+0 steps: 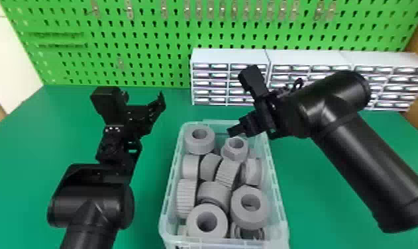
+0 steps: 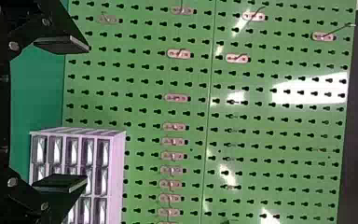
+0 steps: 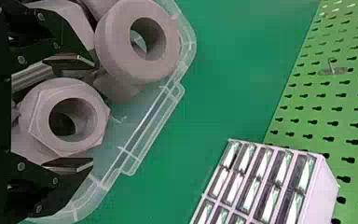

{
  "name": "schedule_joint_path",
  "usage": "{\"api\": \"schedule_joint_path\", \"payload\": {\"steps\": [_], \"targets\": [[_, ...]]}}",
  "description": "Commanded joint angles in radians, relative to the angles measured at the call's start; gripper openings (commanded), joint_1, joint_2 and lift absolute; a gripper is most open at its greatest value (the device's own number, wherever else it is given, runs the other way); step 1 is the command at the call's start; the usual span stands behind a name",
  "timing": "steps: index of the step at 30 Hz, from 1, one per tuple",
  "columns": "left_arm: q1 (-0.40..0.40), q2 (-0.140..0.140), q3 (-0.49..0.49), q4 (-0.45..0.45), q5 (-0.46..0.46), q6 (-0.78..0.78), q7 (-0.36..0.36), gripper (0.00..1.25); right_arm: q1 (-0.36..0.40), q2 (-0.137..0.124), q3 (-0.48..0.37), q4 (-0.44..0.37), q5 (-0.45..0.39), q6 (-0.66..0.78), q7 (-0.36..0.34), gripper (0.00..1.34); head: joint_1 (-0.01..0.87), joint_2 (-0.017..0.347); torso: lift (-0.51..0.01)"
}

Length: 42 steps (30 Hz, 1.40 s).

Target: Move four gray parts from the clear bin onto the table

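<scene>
Right end effector spans hex-rimmed gray part, fingers apart, likely for grasping; left end effector hangs released, probably leaving room.

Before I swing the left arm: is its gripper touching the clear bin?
Apart: in the head view, green table shows between the left gripper and the clear bin.

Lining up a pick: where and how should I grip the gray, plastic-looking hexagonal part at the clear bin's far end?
Likely best from above, across opposite outer flats of the hexagonal part: its hole faces roughly up, and the open fingers of the right gripper flank it in the right wrist view.
</scene>
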Motion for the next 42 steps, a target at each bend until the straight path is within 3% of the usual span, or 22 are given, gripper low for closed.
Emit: {"api": "schedule_joint_path", "payload": {"steps": [1,37,42], "targets": [[-0.003,0.0,-0.001,0.0,0.0,0.0,0.0,0.97,-0.013,0.006,0.024,0.043,0.003,-0.015,0.012,0.82,0.693,0.072,-0.052],[-0.018,0.0,-0.016,0.002,0.0,0.0,0.012,0.97,-0.033,0.02,0.125,0.207,-0.027,-0.155,0.027,0.91,0.693,0.072,-0.052],[-0.019,0.0,-0.016,0.002,0.0,0.0,0.012,0.97,-0.04,0.02,0.15,0.23,-0.061,-0.187,0.032,0.91,0.693,0.072,-0.052]]}}
